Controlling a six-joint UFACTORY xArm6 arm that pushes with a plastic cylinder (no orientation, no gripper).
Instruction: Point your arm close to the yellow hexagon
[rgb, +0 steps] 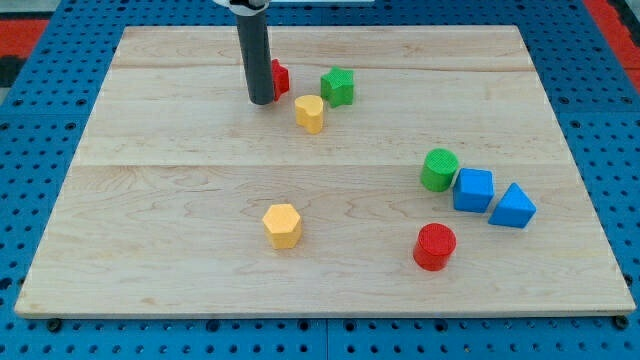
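Note:
Two yellow blocks lie on the wooden board (150, 200). A yellow hexagon (283, 225) sits at the lower middle. A smaller yellow block (310, 113), heart-shaped, sits near the top middle. My tip (262, 100) rests on the board near the top, just left of the smaller yellow block and far above the lower yellow hexagon. A red block (281, 77) is partly hidden behind the rod, touching or nearly touching it.
A green block (338, 86) lies right of the red one. At the right stand a green cylinder (439, 169), a blue cube (473, 190), a blue triangular block (513, 206) and a red cylinder (435, 246).

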